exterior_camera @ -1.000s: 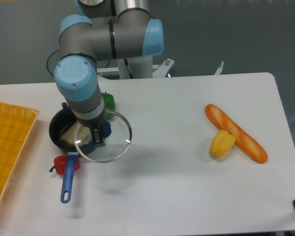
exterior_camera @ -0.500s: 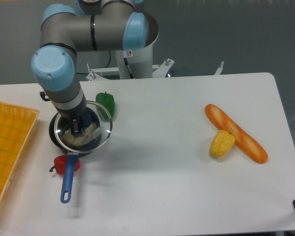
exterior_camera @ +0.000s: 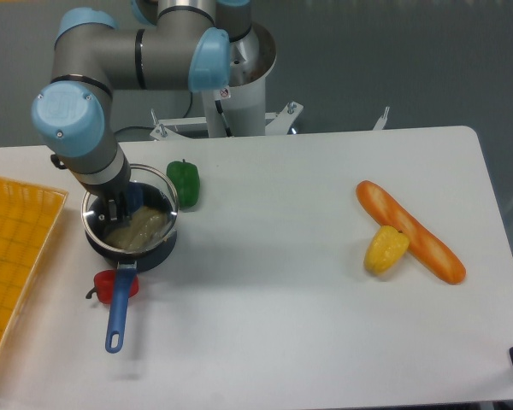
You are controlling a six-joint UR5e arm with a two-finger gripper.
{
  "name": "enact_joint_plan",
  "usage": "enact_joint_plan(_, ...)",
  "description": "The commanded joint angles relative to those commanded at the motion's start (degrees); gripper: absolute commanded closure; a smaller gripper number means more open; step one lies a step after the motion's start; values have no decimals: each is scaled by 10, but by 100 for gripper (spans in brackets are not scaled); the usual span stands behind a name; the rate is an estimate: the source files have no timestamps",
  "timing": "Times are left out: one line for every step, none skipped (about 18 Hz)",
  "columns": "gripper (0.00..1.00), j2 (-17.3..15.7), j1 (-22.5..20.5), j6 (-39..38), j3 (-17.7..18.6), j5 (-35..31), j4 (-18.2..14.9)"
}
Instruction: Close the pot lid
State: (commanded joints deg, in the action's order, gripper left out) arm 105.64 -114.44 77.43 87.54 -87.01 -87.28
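Note:
The black pot [exterior_camera: 158, 253] with a long blue handle [exterior_camera: 118, 313] stands at the left of the white table. The glass lid [exterior_camera: 150, 218] with a thin metal rim hangs over the pot's mouth, lined up with it; a pale reflection shows through the glass. My gripper [exterior_camera: 120, 207] comes down from the arm over the lid's centre and is shut on the lid's blue knob, which the fingers mostly hide. The lid does not rest on the pot's rim but hangs above it.
A green pepper [exterior_camera: 185, 182] lies just right of the pot. A red pepper [exterior_camera: 111, 287] lies under the handle. A yellow basket [exterior_camera: 13, 256] is at the left edge. A bread loaf [exterior_camera: 410, 231] and a yellow pepper [exterior_camera: 386, 249] lie at the right.
My gripper has carried the lid leftwards from the pot's right side until it hangs squarely over the pot. The pot and the other things have not moved.

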Motion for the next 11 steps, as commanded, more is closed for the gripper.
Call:
enact_joint_plan(37, 1, 2, -7, 1, -1, 0)
enact_joint_plan(37, 0, 3, -12, 3, -2, 1)
enact_joint_plan(37, 0, 8, -14, 5, -2, 1)
enact_joint_plan(37, 0, 9, -15, 5, -2, 1)
enact_joint_plan(37, 0, 9, -15, 5, -3, 1)
enact_joint_plan(37, 0, 10, -15, 5, -3, 2)
enact_joint_plan(37, 0, 10, -17, 5, -4, 2)
enact_joint_plan(37, 1, 10, -18, 5, -4, 3)
enact_joint_plan(37, 0, 10, -19, 5, -4, 4)
enact_joint_plan(37, 0, 10, -19, 5, -6, 10)
enact_joint_plan(37, 0, 10, -19, 5, -9, 16)
